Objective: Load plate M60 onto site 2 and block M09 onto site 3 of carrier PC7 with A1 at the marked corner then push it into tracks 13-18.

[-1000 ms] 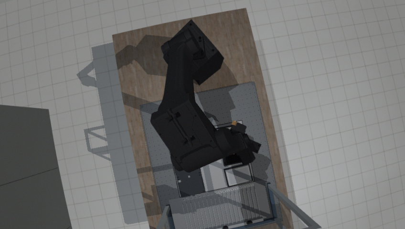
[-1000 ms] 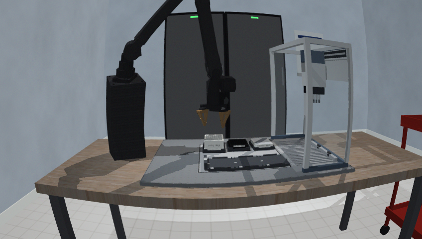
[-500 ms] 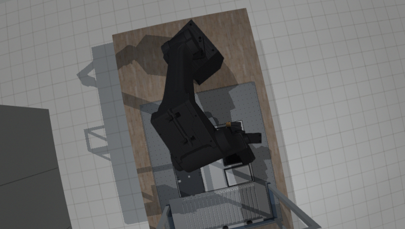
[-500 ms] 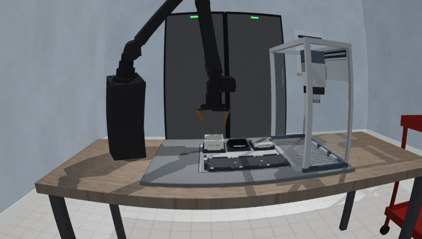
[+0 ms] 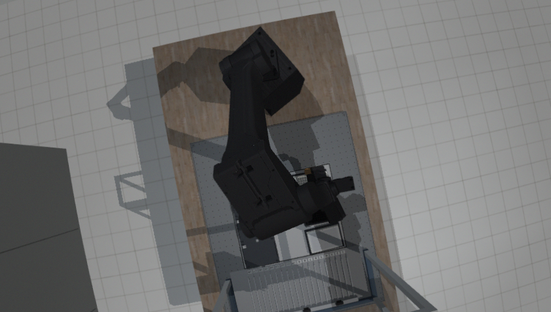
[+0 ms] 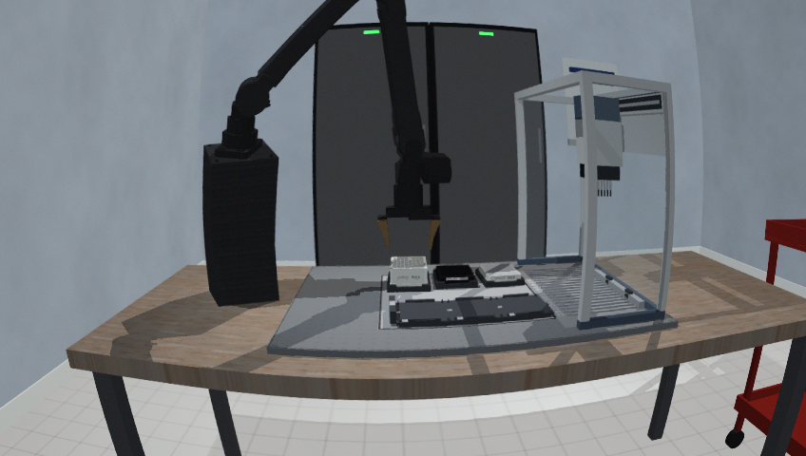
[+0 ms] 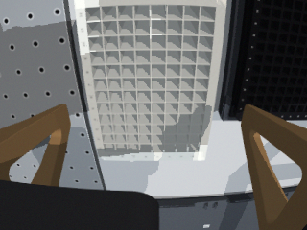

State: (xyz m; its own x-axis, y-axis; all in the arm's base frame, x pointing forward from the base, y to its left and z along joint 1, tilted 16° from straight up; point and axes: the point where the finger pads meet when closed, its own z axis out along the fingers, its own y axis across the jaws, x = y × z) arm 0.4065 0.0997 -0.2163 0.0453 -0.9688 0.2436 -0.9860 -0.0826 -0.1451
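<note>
Deep-well block M09 (image 5: 300, 180) is mostly hidden under the arm in the top view; one row of white track-number squares (image 5: 314, 258) fronts the rails, digits unreadable. Exterior view: three plates occupy the nests (white block (image 6: 408, 270), black plate (image 6: 452, 275), pale plate (image 6: 501, 275)), one carrier PC7 (image 6: 471, 310) lies before them, labels illegible. Wrist view: the gripper (image 7: 156, 153) hangs above the block (image 7: 150, 77), its two fingers spread wide, holding nothing.

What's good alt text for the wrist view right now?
Looking straight down between the open gripper, its two orange fingers wide apart, onto a white deep-well block with a grid of square wells, not yet touched. A black plate sits just to its right, perforated grey deck to its left.
</note>
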